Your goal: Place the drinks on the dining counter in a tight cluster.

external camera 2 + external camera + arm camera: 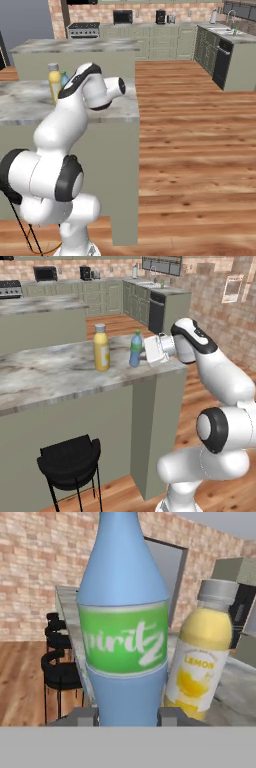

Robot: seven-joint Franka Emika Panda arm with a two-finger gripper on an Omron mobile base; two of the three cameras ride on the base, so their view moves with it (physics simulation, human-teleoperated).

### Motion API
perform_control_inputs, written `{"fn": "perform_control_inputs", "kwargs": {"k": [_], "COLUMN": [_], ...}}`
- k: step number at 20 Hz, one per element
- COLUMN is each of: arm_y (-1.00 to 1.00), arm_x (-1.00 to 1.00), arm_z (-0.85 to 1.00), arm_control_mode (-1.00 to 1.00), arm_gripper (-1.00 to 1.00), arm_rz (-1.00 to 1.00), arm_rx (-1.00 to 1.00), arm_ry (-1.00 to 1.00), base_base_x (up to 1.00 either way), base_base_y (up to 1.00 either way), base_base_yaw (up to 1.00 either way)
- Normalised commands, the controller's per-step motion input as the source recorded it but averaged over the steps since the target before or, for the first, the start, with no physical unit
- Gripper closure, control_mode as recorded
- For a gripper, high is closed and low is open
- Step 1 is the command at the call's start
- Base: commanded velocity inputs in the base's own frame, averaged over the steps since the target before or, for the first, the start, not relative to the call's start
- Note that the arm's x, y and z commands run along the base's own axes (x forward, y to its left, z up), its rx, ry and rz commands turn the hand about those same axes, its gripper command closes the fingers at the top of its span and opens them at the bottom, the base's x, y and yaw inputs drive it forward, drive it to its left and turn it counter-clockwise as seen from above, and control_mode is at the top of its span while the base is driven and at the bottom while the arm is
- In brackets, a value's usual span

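Item one, the dining counter [45, 376]: we record a long island with a grey-white veined marble top on a plain grey-green base. A black stool [70, 462] stands at its front in the left base view; in the hand view more black stools [59, 662] line up along that same front edge.

Item two, the yellow bottle [101, 348]: tall and wide, grey cap, upright on the marble near the counter's right end. The hand view shows a lemon label on it [200, 657].

Item three, the blue bottle [135, 349]: small, green cap, green label, held upright above the marble just to the right of the yellow bottle, the two close together but with a gap between them. In the hand view it is directly ahead [124, 627], its lower body between the fingertips [84, 716].

Item four, the fingers [141, 355]: we see them closed on the blue bottle's lower body, gripping it from the right side, with the white hand held level above the counter's end. From the right base view the arm covers the hand, and the yellow bottle [54, 82] shows beside it.

Item five, background: a second marble-topped island [40, 306] behind, kitchen cabinets [100, 296] along a brick wall, and a wooden floor [190, 150].
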Motion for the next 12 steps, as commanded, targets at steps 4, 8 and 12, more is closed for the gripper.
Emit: {"fn": "perform_control_inputs", "kwargs": {"k": [4, 8, 12], "arm_y": [0.05, 0.0, 0.03], "arm_x": [0.61, 0.46, 0.34], "arm_z": [-0.05, -0.04, -0.1], "arm_control_mode": [-1.0, -1.0, -1.0], "arm_gripper": [1.0, 1.0, 1.0], "arm_rz": [0.0, 0.0, 0.0], "arm_rx": [0.0, 0.0, 0.0], "arm_ry": [0.04, 0.06, 0.05], "base_base_x": [0.0, 0.0, 0.0], "base_base_y": [0.0, 0.0, 0.0], "base_base_yaw": [0.0, 0.0, 0.0]}}
